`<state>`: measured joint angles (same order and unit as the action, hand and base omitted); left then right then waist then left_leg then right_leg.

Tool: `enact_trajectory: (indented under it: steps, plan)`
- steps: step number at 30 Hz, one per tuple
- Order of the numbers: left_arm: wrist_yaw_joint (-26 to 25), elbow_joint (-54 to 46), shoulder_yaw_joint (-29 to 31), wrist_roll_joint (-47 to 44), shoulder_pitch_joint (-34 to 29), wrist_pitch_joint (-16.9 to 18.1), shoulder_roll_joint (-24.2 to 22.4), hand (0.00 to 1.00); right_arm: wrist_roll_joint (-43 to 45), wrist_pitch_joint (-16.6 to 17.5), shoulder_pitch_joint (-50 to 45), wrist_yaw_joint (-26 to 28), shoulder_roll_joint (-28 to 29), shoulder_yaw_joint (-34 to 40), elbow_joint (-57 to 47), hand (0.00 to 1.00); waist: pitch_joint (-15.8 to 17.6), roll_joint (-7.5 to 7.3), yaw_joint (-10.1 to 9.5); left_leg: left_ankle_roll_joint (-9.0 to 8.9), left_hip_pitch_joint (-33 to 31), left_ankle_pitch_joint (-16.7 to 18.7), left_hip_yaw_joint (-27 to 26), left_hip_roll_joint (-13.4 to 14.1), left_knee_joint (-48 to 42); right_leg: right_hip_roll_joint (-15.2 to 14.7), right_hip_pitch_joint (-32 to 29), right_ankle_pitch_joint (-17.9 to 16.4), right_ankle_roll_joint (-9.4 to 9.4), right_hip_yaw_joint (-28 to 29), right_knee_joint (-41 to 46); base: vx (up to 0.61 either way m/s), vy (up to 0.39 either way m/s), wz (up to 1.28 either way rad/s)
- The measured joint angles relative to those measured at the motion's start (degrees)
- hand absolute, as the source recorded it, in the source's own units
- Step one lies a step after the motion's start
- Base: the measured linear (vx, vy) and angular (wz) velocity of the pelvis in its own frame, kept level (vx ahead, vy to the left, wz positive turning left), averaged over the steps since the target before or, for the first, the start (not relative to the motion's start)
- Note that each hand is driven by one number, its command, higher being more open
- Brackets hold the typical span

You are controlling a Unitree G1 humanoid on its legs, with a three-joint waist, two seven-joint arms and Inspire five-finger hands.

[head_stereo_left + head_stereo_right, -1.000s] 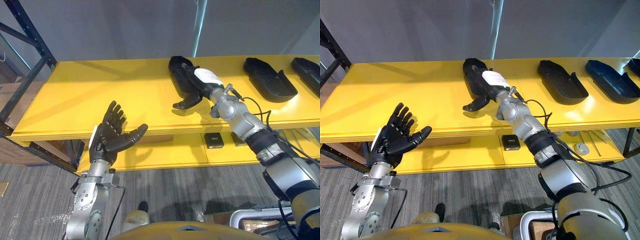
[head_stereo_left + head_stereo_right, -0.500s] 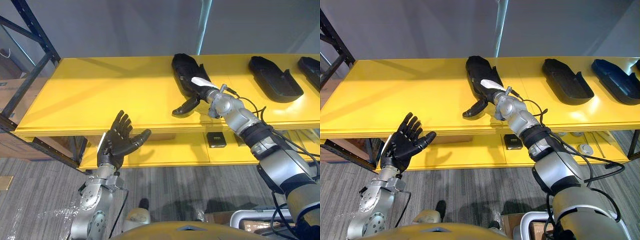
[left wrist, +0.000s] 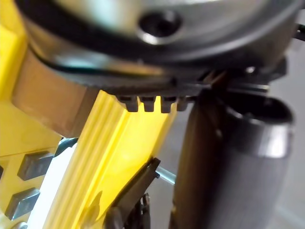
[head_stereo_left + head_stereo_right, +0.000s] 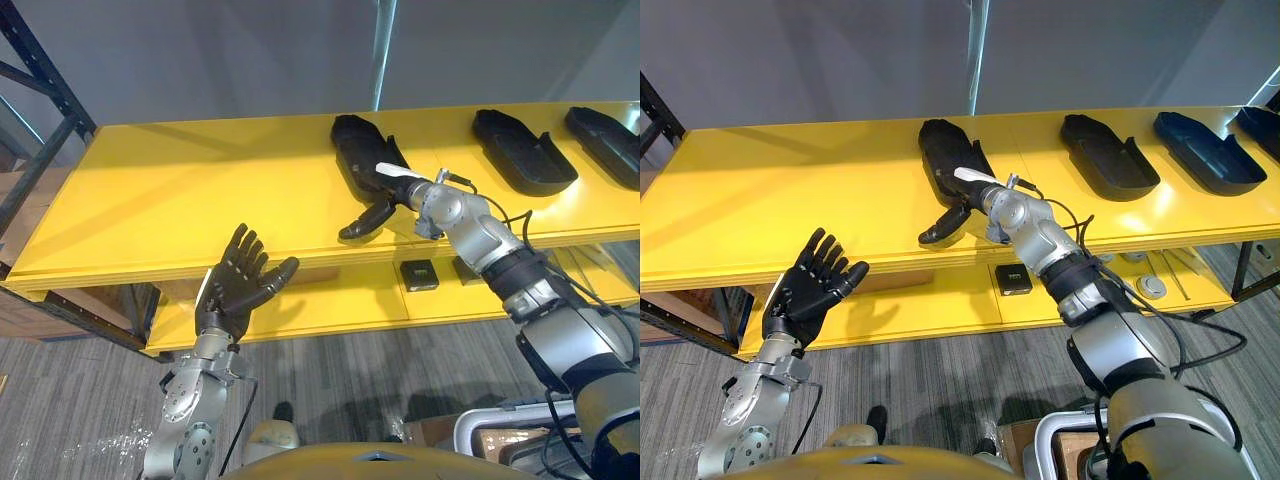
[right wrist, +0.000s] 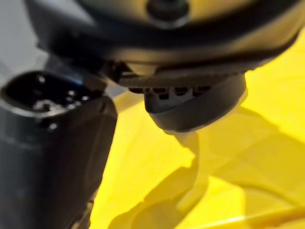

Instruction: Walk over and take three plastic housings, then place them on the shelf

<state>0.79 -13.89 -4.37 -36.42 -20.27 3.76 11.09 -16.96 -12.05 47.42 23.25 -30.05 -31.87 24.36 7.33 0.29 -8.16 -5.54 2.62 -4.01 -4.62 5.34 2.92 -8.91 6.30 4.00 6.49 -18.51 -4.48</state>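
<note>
**Right hand at the 1st housing on the yellow shelf**

A grey floor (image 4: 90, 380) is lying in front of a long yellow shelf (image 4: 180, 190), and a plain grey wall (image 4: 250, 50) is standing behind it.

Nearest, the left hand (image 4: 238, 285) is hanging just before the shelf's front edge, spread wide with its palm up and carrying nothing. A lower shelf (image 4: 330, 300) is showing below it, with a small black box (image 4: 418, 272) resting on it.

Farther in, the right arm is reaching over the shelf, and the right hand (image 4: 385, 183) is lying on the near end of a black housing (image 4: 352, 140), which is resting flat on the board. Its thumb is jutting out toward the front edge. Dark on dark, it is hard to see, but the hand is not gripping the housing, only resting on it.

Farther along to the right, a 2nd housing (image 4: 520, 150) and a 3rd housing (image 4: 605, 130) are sitting on the same board, well apart from each other.

Risks, as a judgement: if the hand were to grip, pulling back would likely drag the housing off the front edge. A sideways sweep of the arm could also knock the 2nd housing.
</note>
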Motion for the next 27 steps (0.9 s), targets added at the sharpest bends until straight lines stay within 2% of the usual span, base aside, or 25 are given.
enact_trajectory:
  steps: [3,5,8,10,11,12,14,18,20,22,25,27]
  plan:
    - [-0.10,-0.07,0.13,0.01,-0.07,0.00,-0.01,1.00,1.97,-0.04,-2.80,0.00,-0.13,0.28,-4.61,1.00,-0.03,-0.18,0.77,-0.01,0.61,0.02,-0.47,0.01,0.38,-0.01,0.17,0.01,0.02,0.40,0.01,0.00,-0.006,-0.07]
    - [-0.28,-0.07,0.12,0.01,-0.11,-0.11,-0.01,1.00,2.91,0.23,-3.95,-2.09,-0.16,0.41,-5.31,1.00,-0.02,-0.22,0.74,-0.06,0.86,0.06,-0.56,0.01,0.41,-0.01,0.35,0.01,0.02,0.50,0.01,0.00,-0.002,-0.03]
    - [-0.39,-0.07,-0.30,0.01,-0.07,-0.09,-0.05,1.00,4.39,2.33,-5.41,-10.66,0.16,0.43,-5.33,1.00,0.05,-0.37,0.70,-0.07,0.87,0.06,-0.61,0.01,0.42,-0.02,0.30,-0.01,0.03,0.57,0.01,-0.04,-0.007,-0.02]
    - [-0.38,-0.07,-0.45,0.02,-0.10,-0.09,-0.23,1.00,4.34,5.00,-5.95,-18.18,1.29,2.02,-5.33,1.00,0.05,-0.37,0.73,-0.07,0.86,0.06,-0.61,0.01,0.42,-0.02,0.25,-0.02,0.04,0.57,0.00,0.00,0.000,0.00]
    - [-0.38,-0.07,-0.53,0.02,-0.12,-0.07,-0.49,1.00,4.21,7.02,-6.36,-23.00,2.39,4.06,-5.35,1.00,0.04,-0.36,0.81,-0.07,0.84,0.06,-0.61,0.01,0.42,-0.01,0.23,-0.02,0.04,0.57,0.00,0.00,0.000,0.00]
    - [-0.38,-0.07,-0.58,0.02,-0.16,-0.01,-0.63,1.00,4.15,7.90,-6.68,-25.26,3.27,5.71,-5.48,1.00,0.04,-0.36,0.80,-0.07,0.82,0.06,-0.60,0.01,0.42,-0.01,0.22,-0.02,0.03,0.56,0.01,0.00,0.000,0.00]
    - [-0.35,-0.09,-1.49,0.01,-0.56,0.67,-1.00,1.00,3.92,10.38,-9.52,-34.81,6.34,12.46,-9.74,1.00,0.04,-0.36,0.64,-0.08,0.71,0.08,-0.45,-0.08,0.41,-0.07,0.23,-0.04,0.02,0.42,0.00,0.00,-0.004,0.05]
    - [-0.35,-0.09,-1.72,0.01,-1.00,1.14,-1.19,1.00,3.84,12.94,-16.46,-45.31,9.09,19.54,-18.75,1.00,0.04,-0.37,1.26,0.03,0.46,0.16,-0.15,-0.38,0.36,-0.34,0.19,-0.05,0.03,0.18,0.01,0.00,0.000,0.03]
    - [-0.32,-0.29,-1.61,0.01,-1.92,1.50,-1.21,1.00,3.94,12.98,-20.77,-48.33,10.46,22.38,-20.99,1.00,0.04,-0.37,2.24,0.15,0.45,0.24,-0.14,-0.67,0.31,-0.64,0.22,-0.06,0.06,0.15,0.01,0.00,0.000,0.00]
    - [-0.04,-0.43,-1.60,0.01,-2.40,1.50,-1.29,1.00,4.38,12.48,-25.12,-49.14,10.92,25.23,-22.05,1.00,0.04,-0.38,2.49,0.28,0.45,0.33,-0.26,-0.89,0.28,-0.87,0.17,-0.06,0.14,0.18,0.01,0.00,0.000,0.00]
    - [-0.05,-2.01,-1.56,0.01,-3.31,1.28,-1.34,1.00,7.43,10.74,-29.21,-48.83,12.44,27.85,-22.04,1.00,0.05,-0.39,3.79,0.30,-0.09,0.36,-0.34,-0.86,0.28,-0.86,-0.46,-0.04,0.17,0.25,0.00,0.00,0.000,0.00]
    - [-0.03,-2.64,-1.94,0.02,-3.26,1.08,-1.61,1.00,11.67,10.05,-30.75,-47.39,12.47,28.01,-22.05,1.00,0.04,-0.36,3.96,0.26,-0.13,0.39,-0.67,-0.70,0.25,-0.73,-0.72,-0.01,0.18,0.63,0.00,0.00,0.000,-0.08]
